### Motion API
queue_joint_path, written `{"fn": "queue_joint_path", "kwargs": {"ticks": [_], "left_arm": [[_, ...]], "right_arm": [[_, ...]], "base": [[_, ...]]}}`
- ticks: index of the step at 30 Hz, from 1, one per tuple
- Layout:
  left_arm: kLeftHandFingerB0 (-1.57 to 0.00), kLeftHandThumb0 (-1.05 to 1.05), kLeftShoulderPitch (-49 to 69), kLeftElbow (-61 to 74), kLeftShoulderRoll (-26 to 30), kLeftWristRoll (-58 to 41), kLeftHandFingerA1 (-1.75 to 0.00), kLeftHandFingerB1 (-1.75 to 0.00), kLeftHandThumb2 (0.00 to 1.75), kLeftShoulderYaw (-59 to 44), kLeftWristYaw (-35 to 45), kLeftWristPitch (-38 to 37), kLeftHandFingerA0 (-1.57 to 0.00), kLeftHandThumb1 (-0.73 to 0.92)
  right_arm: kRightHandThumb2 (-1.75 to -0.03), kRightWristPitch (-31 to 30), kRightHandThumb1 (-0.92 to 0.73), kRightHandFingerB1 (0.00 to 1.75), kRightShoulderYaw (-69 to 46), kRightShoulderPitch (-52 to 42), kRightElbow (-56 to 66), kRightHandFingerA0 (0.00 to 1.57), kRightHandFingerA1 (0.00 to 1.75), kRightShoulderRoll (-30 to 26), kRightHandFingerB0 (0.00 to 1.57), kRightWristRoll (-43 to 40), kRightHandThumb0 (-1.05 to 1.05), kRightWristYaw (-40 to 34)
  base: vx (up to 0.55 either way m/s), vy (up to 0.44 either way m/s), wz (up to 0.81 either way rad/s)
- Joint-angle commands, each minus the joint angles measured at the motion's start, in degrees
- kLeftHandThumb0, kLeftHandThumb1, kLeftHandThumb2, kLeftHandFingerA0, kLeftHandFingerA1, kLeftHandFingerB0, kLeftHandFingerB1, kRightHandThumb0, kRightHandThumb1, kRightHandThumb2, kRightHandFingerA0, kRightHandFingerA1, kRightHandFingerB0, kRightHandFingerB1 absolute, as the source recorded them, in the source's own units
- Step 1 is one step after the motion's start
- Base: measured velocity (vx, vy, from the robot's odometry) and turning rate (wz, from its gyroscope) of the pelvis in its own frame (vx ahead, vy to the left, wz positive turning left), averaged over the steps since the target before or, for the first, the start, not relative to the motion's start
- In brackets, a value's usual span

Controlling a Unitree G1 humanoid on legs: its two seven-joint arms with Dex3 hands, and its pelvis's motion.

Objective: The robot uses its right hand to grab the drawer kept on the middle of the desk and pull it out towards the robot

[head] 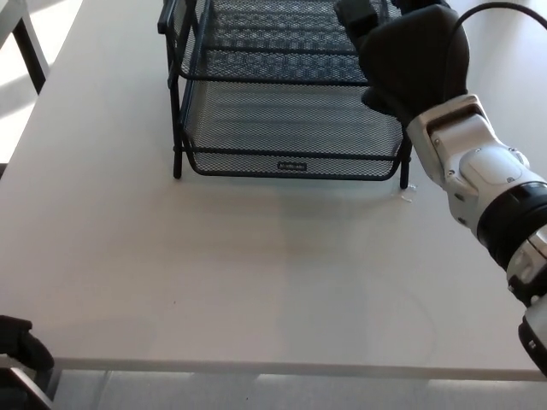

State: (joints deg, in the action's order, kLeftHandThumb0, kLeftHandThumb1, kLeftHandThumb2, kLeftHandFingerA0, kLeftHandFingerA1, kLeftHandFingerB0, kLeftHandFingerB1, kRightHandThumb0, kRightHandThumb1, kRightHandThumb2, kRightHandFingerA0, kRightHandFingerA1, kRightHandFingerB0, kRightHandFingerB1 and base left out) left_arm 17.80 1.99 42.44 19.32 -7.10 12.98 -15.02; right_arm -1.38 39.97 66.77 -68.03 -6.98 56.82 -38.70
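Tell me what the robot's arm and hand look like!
The right hand is chunky and matte black, with thick, blocky fingers. Behind it, the forearm is glossy white with rounded shells, then a black band near the elbow. A thin black cable loops over the hand. The left hand is partly in view.

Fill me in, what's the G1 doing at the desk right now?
It's working on the black mesh drawer tray standing mid-desk on the white desk. The right hand is up over the tray's right side near the upper tier, with the white forearm trailing toward the lower right. Whether its fingers have closed on the mesh can't be seen from the head view. The left hand is partly in view.
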Motion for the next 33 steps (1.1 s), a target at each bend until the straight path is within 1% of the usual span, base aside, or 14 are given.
{"fn": "queue_joint_path", "kwargs": {"ticks": [1,2,3,4,5,7,9,11,13,17,20,24,27,33], "left_arm": [[-0.79,-0.28,-0.94,-0.32,1.18,0.33,-0.85,-0.6,0.57,0.32,1.62,-1.84,-0.8,0.58],[-0.79,-0.28,-1.37,-0.85,1.14,0.16,-0.85,-0.6,0.57,0.4,1.6,-2.17,-0.8,0.58],[-0.79,-0.28,-1.21,-0.59,1.14,0.42,-0.86,-0.6,0.57,0.31,1.51,-2.08,-0.79,0.58],[-0.79,-0.28,-1.33,-1.14,1.0,0.17,-0.85,-0.6,0.57,0.27,1.38,-2.53,-0.79,0.57],[-0.79,-0.29,-1.57,-1.01,1.04,0.35,-0.88,-0.61,0.57,0.19,1.42,-2.14,-0.79,0.57],[-0.8,-0.29,-1.63,-0.69,0.81,0.09,-0.87,-0.61,0.57,0.0,1.8,-1.37,-0.79,0.58],[-0.8,-0.29,-1.66,-0.82,0.81,0.33,-0.86,-0.6,0.57,-0.03,1.68,-1.73,-0.79,0.58],[-0.79,-0.29,-1.7,-0.79,0.83,0.26,-0.85,-0.59,0.57,-0.06,1.93,-1.59,-0.78,0.58],[-0.8,-0.28,-1.8,-1.26,0.7,0.34,-0.84,-0.59,0.57,-0.05,1.58,-2.09,-0.8,0.57],[-0.8,-0.29,-1.86,-1.33,0.72,0.75,-0.86,-0.6,0.57,-0.04,1.35,-2.32,-0.79,0.57],[-0.79,-0.29,-1.9,-1.41,0.62,0.39,-0.86,-0.59,0.57,-0.07,1.68,-2.21,-0.78,0.58],[-0.79,-0.29,-2.03,-1.58,0.71,0.68,-0.85,-0.59,0.58,0.09,1.67,-2.33,-0.78,0.58],[-0.81,-0.29,-1.99,-1.46,0.42,0.14,-0.87,-0.62,0.57,-0.1,1.74,-2.27,-0.79,0.57],[-0.79,-0.3,-1.95,-1.34,0.61,0.57,-0.87,-0.61,0.57,-0.02,1.69,-2.31,-0.79,0.57]], "right_arm": [[-0.56,3.49,-0.51,0.5,1.82,2.52,-1.56,0.86,1.06,-1.25,0.69,1.54,-0.37,-8.44],[-0.56,4.08,-0.51,0.5,1.81,2.57,-1.67,0.86,1.06,-1.4,0.69,1.28,-0.37,-8.98],[-0.56,4.57,-0.51,0.52,2.23,2.54,-2.0,0.92,1.17,-1.53,0.74,1.51,-0.4,-10.08],[-0.56,4.33,-0.52,0.52,2.39,2.51,-2.16,0.91,1.19,-1.47,0.75,1.43,-0.41,-9.44],[-0.59,4.44,-0.5,0.53,2.39,2.62,-2.28,0.89,1.38,-1.43,0.82,1.2,-0.42,-9.64],[-0.59,4.49,-0.5,0.54,2.6,2.65,-2.53,0.89,1.48,-1.31,0.86,0.99,-0.43,-9.87],[-0.56,4.96,-0.49,0.55,2.79,2.54,-2.86,0.94,1.48,-1.2,0.92,0.96,-0.43,-12.2],[-0.59,5.13,-0.47,0.58,3.24,2.54,-3.2,0.96,1.56,-1.12,0.96,1.3,-0.44,-13.96],[-0.56,5.51,-0.51,0.69,3.34,2.48,-3.47,0.94,1.61,-0.96,0.96,1.17,-0.45,-14.5],[-0.56,7.11,-0.51,0.7,3.16,2.37,-3.65,0.96,1.51,-1.06,0.95,0.71,-0.48,-15.38],[-0.61,6.63,-0.51,0.74,3.87,2.43,-3.93,0.91,1.56,-1.23,0.91,1.41,-0.51,-16.15],[-0.6,8.37,-0.49,0.73,3.22,2.16,-3.77,0.92,1.51,-1.35,0.92,0.45,-0.48,-16.09],[-0.56,8.97,-0.52,0.85,3.05,1.89,-3.68,0.91,1.57,-1.32,0.9,0.29,-0.44,-15.78],[-0.59,8.77,-0.49,0.72,3.71,1.41,-3.56,0.95,1.51,-1.47,0.94,1.18,-0.49,-17.5]], "base": [[0.0,0.0,0.0],[0.0,0.0,0.0],[0.0,0.0,0.0],[0.0,0.0,0.0],[0.0,0.0,0.0],[0.0,0.0,0.0],[0.0,0.0,0.0],[0.0,0.0,0.0],[0.0,0.0,0.0],[0.0,0.0,0.0],[0.0,0.0,0.0],[0.0,0.0,0.0],[0.0,0.0,0.0],[0.0,0.0,0.0]]}}
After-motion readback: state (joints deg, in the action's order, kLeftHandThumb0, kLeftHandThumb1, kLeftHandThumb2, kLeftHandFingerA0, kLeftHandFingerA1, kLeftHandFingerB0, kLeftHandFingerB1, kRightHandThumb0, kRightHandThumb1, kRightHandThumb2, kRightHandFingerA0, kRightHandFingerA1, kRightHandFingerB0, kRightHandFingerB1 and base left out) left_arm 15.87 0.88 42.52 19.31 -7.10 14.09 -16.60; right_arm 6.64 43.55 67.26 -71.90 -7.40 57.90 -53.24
